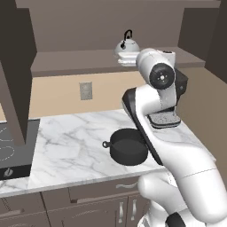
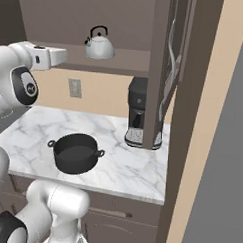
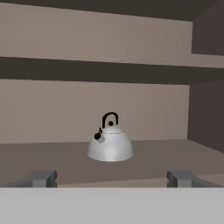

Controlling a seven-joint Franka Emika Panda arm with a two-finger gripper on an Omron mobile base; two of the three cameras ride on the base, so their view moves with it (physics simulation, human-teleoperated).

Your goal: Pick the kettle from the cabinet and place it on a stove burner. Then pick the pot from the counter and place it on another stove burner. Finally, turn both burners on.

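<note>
The silver-grey kettle (image 3: 110, 143) with its black arched handle stands upright on the cabinet shelf (image 3: 52, 159), straight ahead of my gripper (image 3: 113, 179). The gripper is open, its two fingertips (image 3: 43, 178) wide apart and short of the kettle, with nothing between them. From the base the kettle (image 1: 127, 45) (image 2: 99, 45) shows up on the shelf behind my raised arm. The dark pot (image 1: 128, 145) (image 2: 76, 152) sits on the marble counter (image 1: 75, 146). White burner rings (image 1: 6, 150) mark the dark cooktop at the left edge.
A black coffee machine (image 2: 137, 119) stands on the counter right of the pot. An open cabinet door (image 1: 15, 71) hangs over the cooktop on the left, and another door (image 2: 163, 70) juts out on the right. A wall outlet (image 1: 85, 90) is on the backsplash.
</note>
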